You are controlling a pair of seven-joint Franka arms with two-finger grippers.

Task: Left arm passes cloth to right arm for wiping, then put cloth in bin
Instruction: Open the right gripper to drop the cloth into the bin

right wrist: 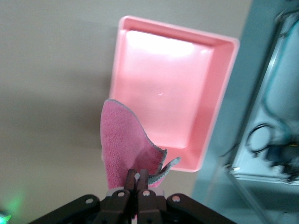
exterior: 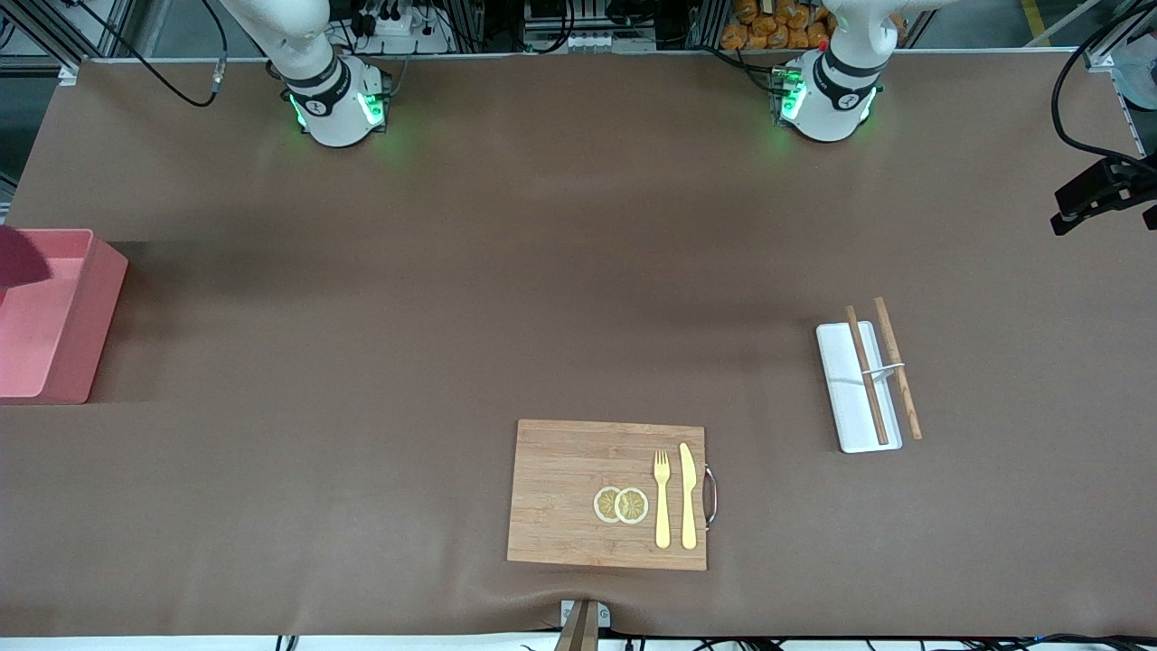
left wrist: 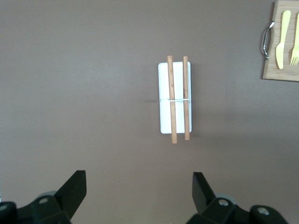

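The right gripper (right wrist: 137, 179) was pinched tight on a corner of the raspberry-red cloth (right wrist: 122, 145), which hung from its fingertips in the air over the bin (right wrist: 173, 88) — the fabric hanging free above the edge of the box. In the front view only a dark red sliver of cloth (exterior: 18, 256) showed at the picture's margin, above the bin (exterior: 86, 307) at the right arm's end of the table. The cloth looked soft and terry-piled, folded on itself, with a grey hem at one edge. The pink bin held nothing.

The left gripper (left wrist: 139, 191) waited with its fingers spread wide, holding nothing, over bare tabletop near the white tray (left wrist: 163, 100) with two wooden sticks (left wrist: 172, 98) — well apart from the bin. The wooden board (exterior: 578, 493) carried lemon slices (exterior: 621, 504), a yellow fork (exterior: 663, 497) and knife (exterior: 689, 495).
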